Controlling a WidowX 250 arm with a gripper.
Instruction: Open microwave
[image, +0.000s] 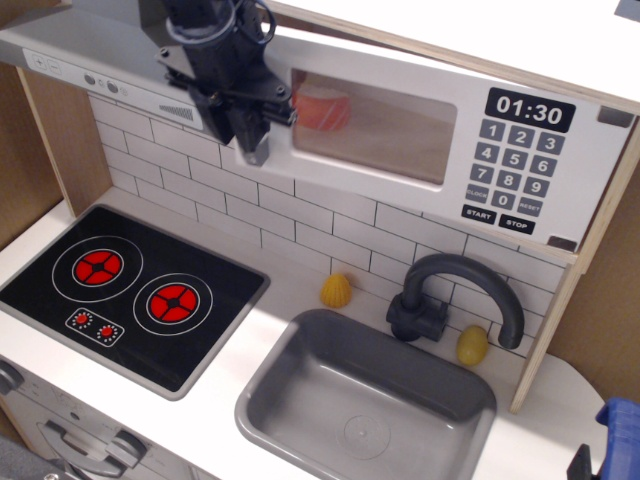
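Note:
The white toy microwave (420, 130) hangs at the top, with a clear window, a black 01:30 clock and a grey keypad (515, 170) on its right. Its door stands slightly ajar, the left edge swung out toward me. A red object (322, 108) shows behind the window. My black gripper (248, 125) is at the door's left edge, shut on the grey vertical bar handle (252, 148), whose lower end shows below the fingers.
A grey slanted extractor hood (100, 60) is left of the gripper. Below are a black two-burner hob (130, 290), a grey sink (365, 405) with a dark faucet (450, 295), and two yellow items (336, 290) (472, 344) by the tiled wall.

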